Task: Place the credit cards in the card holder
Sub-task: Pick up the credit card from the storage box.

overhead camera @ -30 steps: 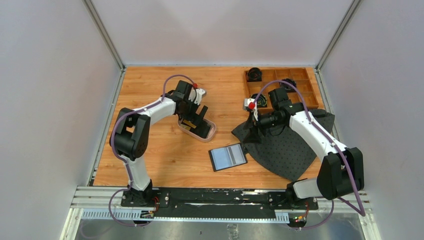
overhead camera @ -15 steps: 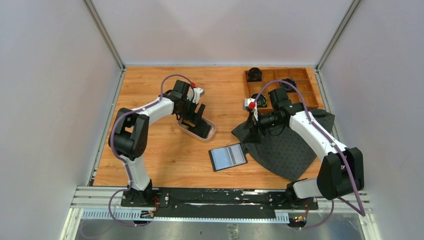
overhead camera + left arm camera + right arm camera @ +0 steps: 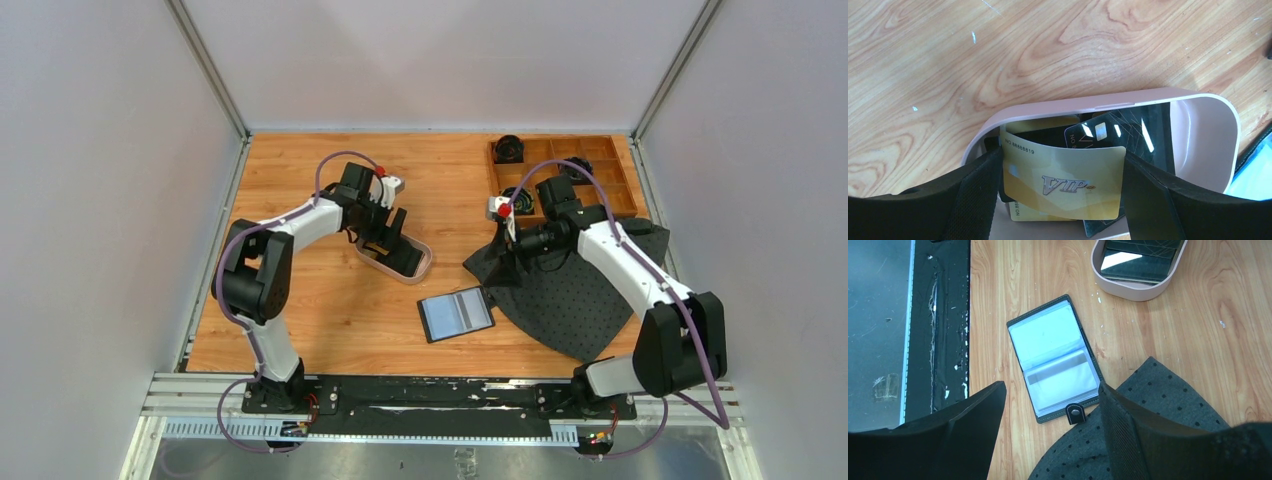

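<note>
The gold card (image 3: 1063, 185) is what I look at first. It sits on top of the other cards (image 3: 1128, 135), some black and some gold, inside a pink oval tray (image 3: 1208, 135). My left fingers (image 3: 975, 200) reach down into the tray. They are part way closed and press on both short ends of the gold card, which bends a little between them.

The card holder (image 3: 1055, 357) lies open and flat on the counter (image 3: 330, 310), near the tray. Its clear pockets face up. Its snap tab sits right at the edge of a dark dotted cloth (image 3: 1148, 405).

My right fingers (image 3: 973, 425) hang over that cloth edge. They stand wide apart and hold nothing.

A wooden box (image 3: 600, 170) with small sections sits at the far right of the counter.
</note>
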